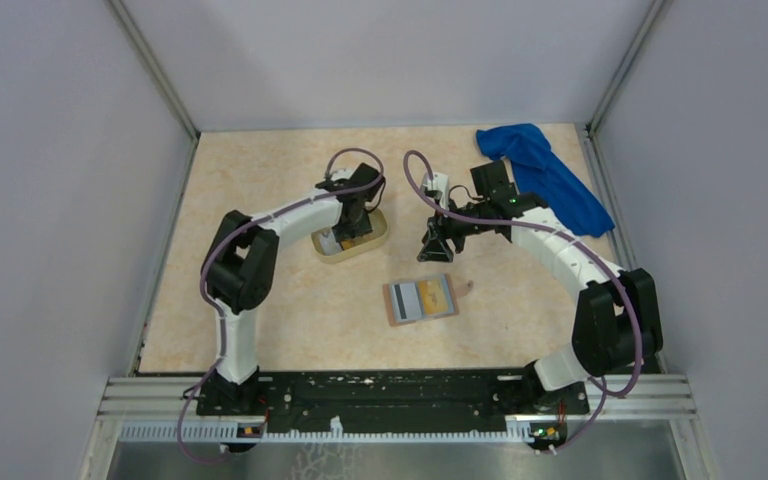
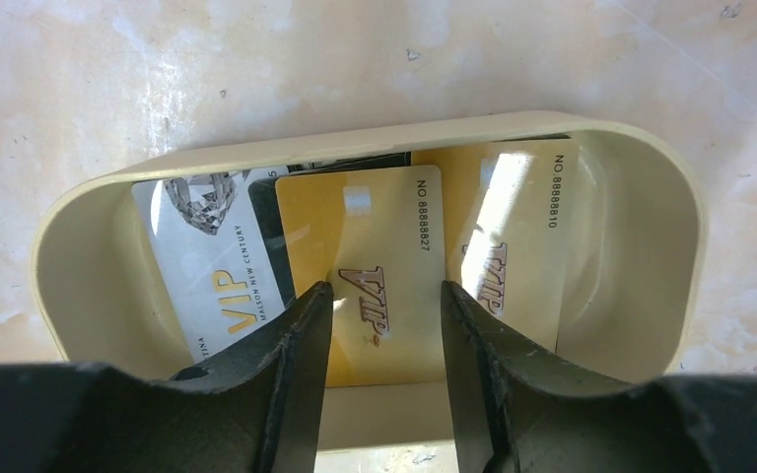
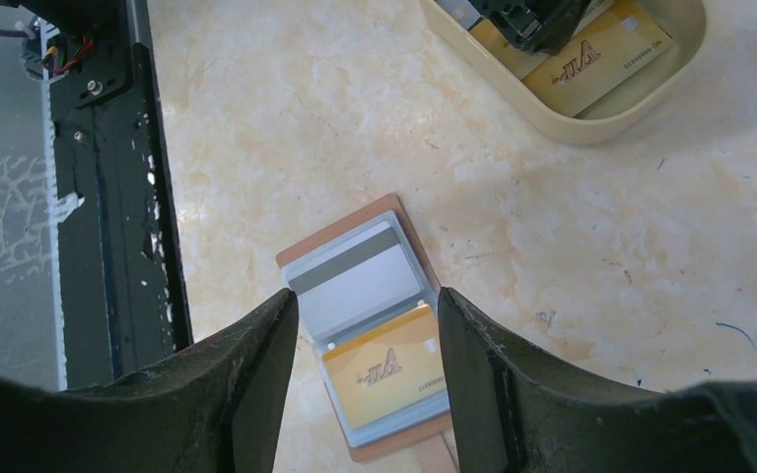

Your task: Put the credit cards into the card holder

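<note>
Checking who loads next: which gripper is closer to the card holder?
Right. The right gripper hovers by the far edge of the card holder; the left gripper sits farther away in the tray.

This is a robot test cell in a lab, not a home or shop. Plain pale grey panels (image 1: 50,200) close off the left, far and right sides, joined by bare metal posts (image 1: 155,65) at the far corners. The table (image 1: 290,320) has a beige marbled top. Along its near edge a black mounting plate (image 1: 390,395) sits on an aluminium rail (image 1: 660,398). Two white-and-black arms, the left arm (image 1: 250,270) and the right arm (image 1: 570,260), are bolted there, with purple cables (image 1: 354,152) looping along them.
</note>
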Available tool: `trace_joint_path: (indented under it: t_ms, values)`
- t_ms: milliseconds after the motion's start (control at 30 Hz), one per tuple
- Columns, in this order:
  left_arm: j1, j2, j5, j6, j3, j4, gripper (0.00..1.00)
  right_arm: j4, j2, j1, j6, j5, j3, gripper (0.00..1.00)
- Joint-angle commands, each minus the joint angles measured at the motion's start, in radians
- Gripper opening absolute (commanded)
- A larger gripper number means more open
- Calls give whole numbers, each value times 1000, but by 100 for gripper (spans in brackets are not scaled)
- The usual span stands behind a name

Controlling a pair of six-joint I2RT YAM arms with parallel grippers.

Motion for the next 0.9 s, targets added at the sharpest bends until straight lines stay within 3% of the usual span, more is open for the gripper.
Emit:
trace_joint_path:
  t_ms: [0, 167, 367, 400, 567, 700, 867]
  values:
    - [-2, -64, 51, 12, -100, 72, 50, 15, -41, -3, -16, -44, 16, 54]
    - [18, -177, 75, 42, -218, 192, 45, 18, -23, -3, -7, -65, 15, 54]
    - [32, -216, 89, 93, -250, 199, 45, 18, -13, -1, -3, -72, 13, 54]
    - [33, -222, 88, 109, -253, 204, 47, 20, -13, -2, -3, -72, 13, 54]
    - [37, -249, 109, 131, -296, 264, 86, 22, -11, -2, -2, -73, 11, 54]
    - [61, -224, 184, 117, -298, 300, 91, 20, -14, -2, -3, -74, 12, 54]
    - [94, -151, 207, 77, -246, 271, 87, 18, -20, -2, -3, -77, 12, 54]
